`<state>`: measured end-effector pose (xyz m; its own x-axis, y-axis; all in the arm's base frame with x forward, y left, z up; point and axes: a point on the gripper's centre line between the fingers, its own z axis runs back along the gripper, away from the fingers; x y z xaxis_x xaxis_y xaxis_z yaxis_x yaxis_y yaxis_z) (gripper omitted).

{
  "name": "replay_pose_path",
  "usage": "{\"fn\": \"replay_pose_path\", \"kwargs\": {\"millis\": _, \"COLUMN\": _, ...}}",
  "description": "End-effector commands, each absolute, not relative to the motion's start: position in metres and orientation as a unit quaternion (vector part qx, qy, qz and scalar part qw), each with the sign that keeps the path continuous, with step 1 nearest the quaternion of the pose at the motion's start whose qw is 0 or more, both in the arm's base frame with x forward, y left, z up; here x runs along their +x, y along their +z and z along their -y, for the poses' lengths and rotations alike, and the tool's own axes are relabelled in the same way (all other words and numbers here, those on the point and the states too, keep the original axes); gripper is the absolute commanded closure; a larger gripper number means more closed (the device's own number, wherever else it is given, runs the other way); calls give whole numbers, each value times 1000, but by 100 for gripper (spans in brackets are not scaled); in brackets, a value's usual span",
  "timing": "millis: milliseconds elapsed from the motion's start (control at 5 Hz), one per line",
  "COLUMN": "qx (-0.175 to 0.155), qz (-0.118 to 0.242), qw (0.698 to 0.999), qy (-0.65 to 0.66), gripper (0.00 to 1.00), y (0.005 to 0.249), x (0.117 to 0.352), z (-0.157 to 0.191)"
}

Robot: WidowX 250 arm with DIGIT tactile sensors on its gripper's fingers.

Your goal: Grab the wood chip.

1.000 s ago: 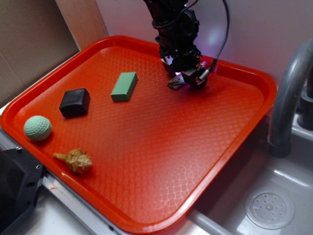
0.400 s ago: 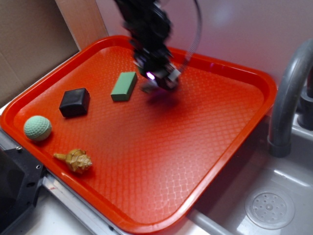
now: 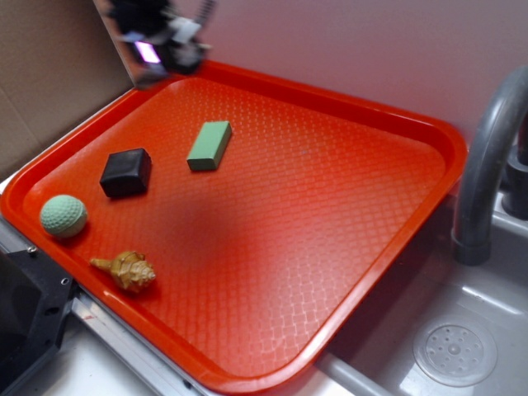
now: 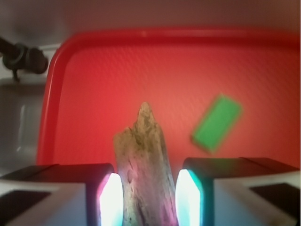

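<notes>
The wood chip (image 4: 143,165) is a rough grey-brown piece with a ridged grain. It stands between my two glowing fingertips in the wrist view, its tip pointing away. My gripper (image 4: 146,197) is shut on it and holds it high above the red tray (image 4: 108,80). In the exterior view my gripper (image 3: 157,56) is blurred at the tray's far left corner, lifted off the surface; the chip is too blurred to make out there. The green block (image 3: 209,146) lies on the tray, also seen in the wrist view (image 4: 217,123).
A black block (image 3: 126,172), a pale green ball (image 3: 63,216) and a tan spiral seashell (image 3: 128,270) lie along the tray's left side. A sink with a grey faucet (image 3: 487,157) is to the right. A cardboard wall (image 3: 49,74) stands behind left.
My gripper has risen and swung from the tray's back middle to the far left corner, carrying the wood chip off the tray surface. The other objects have not moved.
</notes>
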<state>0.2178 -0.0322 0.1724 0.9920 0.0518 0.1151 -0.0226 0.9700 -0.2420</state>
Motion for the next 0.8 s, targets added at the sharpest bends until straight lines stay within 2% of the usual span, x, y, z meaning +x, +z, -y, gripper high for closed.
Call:
{"fn": "replay_pose_path", "kwargs": {"millis": 0, "qx": -101, "qz": 116, "qw": 987, "qy": 37, "gripper": 100, "y": 220, "x": 211, "z": 24}}
{"fn": "replay_pose_path", "kwargs": {"millis": 400, "qx": -57, "qz": 85, "qw": 993, "qy": 52, "gripper": 100, "y": 197, "x": 240, "z": 49}}
{"fn": "replay_pose_path", "kwargs": {"millis": 600, "qx": -59, "qz": 90, "qw": 993, "qy": 50, "gripper": 100, "y": 198, "x": 237, "z": 49}}
